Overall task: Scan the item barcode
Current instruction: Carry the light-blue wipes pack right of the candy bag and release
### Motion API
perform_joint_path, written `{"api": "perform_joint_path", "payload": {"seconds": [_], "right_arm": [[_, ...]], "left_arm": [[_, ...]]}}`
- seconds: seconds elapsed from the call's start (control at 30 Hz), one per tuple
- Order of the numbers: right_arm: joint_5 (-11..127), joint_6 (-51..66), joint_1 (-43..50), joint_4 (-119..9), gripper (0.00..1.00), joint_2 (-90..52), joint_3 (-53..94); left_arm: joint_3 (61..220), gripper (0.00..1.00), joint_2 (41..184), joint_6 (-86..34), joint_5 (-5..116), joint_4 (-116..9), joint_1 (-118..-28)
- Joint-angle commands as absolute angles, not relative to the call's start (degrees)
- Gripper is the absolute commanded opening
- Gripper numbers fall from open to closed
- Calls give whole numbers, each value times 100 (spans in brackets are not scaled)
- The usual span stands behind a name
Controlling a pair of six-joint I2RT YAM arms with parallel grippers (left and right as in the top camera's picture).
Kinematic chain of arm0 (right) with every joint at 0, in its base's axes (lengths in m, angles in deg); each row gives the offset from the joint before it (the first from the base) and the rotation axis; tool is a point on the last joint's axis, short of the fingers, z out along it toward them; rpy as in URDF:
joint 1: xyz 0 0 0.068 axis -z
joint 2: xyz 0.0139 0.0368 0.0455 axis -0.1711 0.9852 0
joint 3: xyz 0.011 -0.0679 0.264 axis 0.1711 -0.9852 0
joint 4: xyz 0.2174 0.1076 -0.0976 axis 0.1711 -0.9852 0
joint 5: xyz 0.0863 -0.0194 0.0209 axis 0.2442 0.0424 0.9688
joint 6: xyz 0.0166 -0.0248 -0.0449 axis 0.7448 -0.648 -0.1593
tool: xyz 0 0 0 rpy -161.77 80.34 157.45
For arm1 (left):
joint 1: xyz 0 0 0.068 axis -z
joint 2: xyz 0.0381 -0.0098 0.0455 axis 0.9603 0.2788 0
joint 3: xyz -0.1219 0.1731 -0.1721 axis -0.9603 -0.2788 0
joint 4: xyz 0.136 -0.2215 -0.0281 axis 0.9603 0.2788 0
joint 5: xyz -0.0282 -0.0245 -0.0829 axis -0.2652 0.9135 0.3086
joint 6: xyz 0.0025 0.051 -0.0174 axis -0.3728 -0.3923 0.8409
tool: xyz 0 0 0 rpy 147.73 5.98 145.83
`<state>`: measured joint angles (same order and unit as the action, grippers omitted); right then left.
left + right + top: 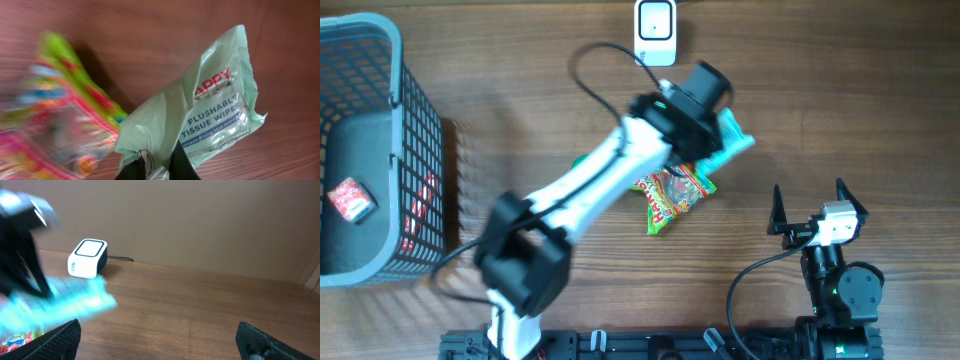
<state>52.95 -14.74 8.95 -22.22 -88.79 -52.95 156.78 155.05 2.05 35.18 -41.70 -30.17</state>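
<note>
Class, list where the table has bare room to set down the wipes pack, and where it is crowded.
The table is bare between the basket and the scanner, and right of the scanner, beyond the open right tool. It is crowded at the middle, where the left tool holds the wipes pack by the snack bag.

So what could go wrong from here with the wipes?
The left end effector pinches only an edge of the wipes pack, so it may slip or swing. No barcode shows on the crinkled film, so the scanner might miss it. The candy bag lies close by and could get dragged.
</note>
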Motion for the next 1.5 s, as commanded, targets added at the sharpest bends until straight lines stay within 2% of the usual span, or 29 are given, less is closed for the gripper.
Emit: {"api": "perform_joint_path", "payload": {"seconds": [0.0,0.23,0.27,0.3,0.33,0.4,0.47,0.5,0.53,0.57,0.6,0.67,0.7,1.47], "right_arm": [[5301,-1404,908,-2213,100,-8922,-5302],[5301,-1406,908,-2213,100,-8922,-5299],[5301,-1406,908,-2213,100,-8922,-5299],[5301,-1404,908,-2213,100,-8922,-5299],[5301,-1408,908,-2213,100,-8922,-5299],[5301,-1406,908,-2213,100,-8922,-5299],[5301,-1406,908,-2211,100,-8922,-5299],[5301,-1404,908,-2213,100,-8922,-5299],[5301,-1406,908,-2213,100,-8922,-5299],[5301,-1408,908,-2213,100,-8922,-5299],[5301,-1406,908,-2213,100,-8922,-5299],[5301,-1406,908,-2211,100,-8922,-5299],[5301,-1406,908,-2213,100,-8922,-5302],[5301,-1404,908,-2213,100,-8922,-5302]], "left_arm": [[15682,4,15942,264,3701,-4452,-2711],[15649,5,16485,537,3719,-4504,-2361],[15651,15,16485,537,3673,-4539,-2333],[15651,39,16482,531,3655,-4594,-2322],[15654,49,16456,457,3660,-4657,-2318],[15697,77,16406,380,3660,-4672,-2326],[15741,91,16340,380,3658,-4668,-2344],[15752,91,16301,363,3658,-4672,-2353],[15758,90,16275,363,3649,-4672,-2357],[15758,84,16253,363,3631,-4674,-2368],[15761,52,16248,365,3616,-4683,-2379],[15758,9,16248,365,3616,-4696,-2388],[15758,4,16248,365,3616,-4694,-2394],[15752,4,16395,341,3640,-5144,-2475]]}}
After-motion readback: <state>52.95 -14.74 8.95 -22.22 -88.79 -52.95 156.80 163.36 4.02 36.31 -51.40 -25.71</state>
